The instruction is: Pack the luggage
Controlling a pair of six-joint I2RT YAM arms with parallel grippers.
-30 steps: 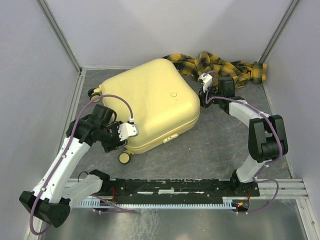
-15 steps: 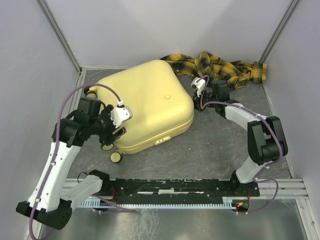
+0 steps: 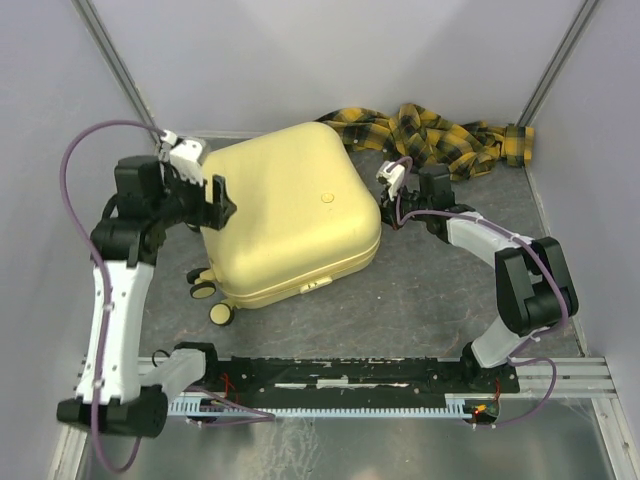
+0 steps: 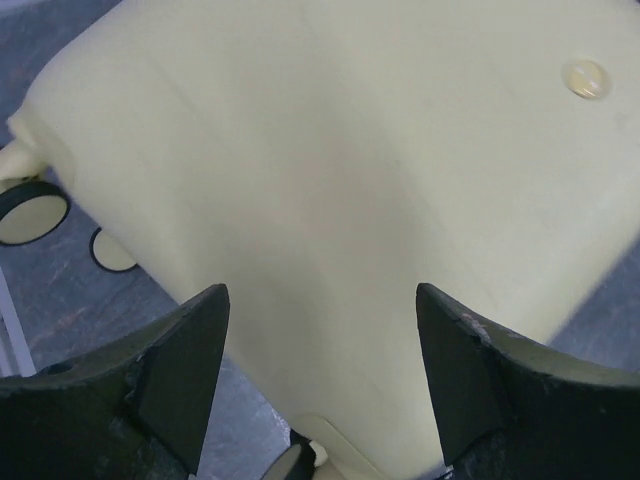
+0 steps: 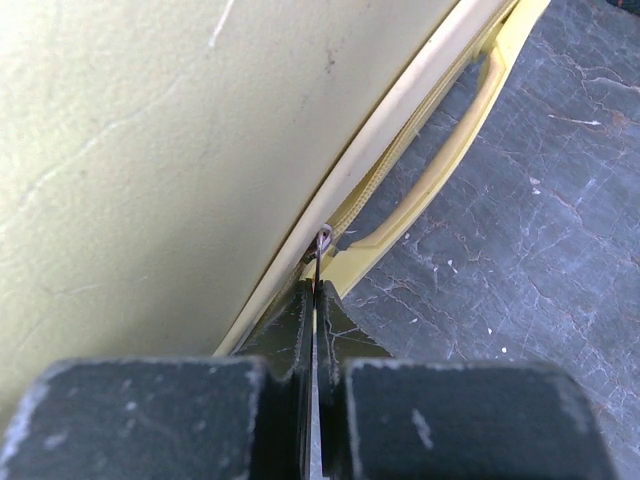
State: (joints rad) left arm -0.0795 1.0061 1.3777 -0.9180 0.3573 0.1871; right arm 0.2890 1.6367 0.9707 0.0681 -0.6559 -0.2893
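The luggage is a pale-yellow hard-shell suitcase lying flat and closed on the grey floor, wheels toward the near left. My left gripper is open and empty, held over the suitcase's left edge; in the left wrist view its fingers straddle the shell without touching it. My right gripper is at the suitcase's right edge. In the right wrist view it is shut on the metal zipper pull, beside the yellow handle.
A yellow-and-black plaid cloth lies crumpled along the back wall, behind the right arm. Grey walls enclose the left, back and right. A black rail runs along the near edge.
My left arm rose and swung from the suitcase's near-left corner to its far-left edge. The suitcase slid and turned leftward. My right gripper followed to the left, staying at the suitcase's edge.
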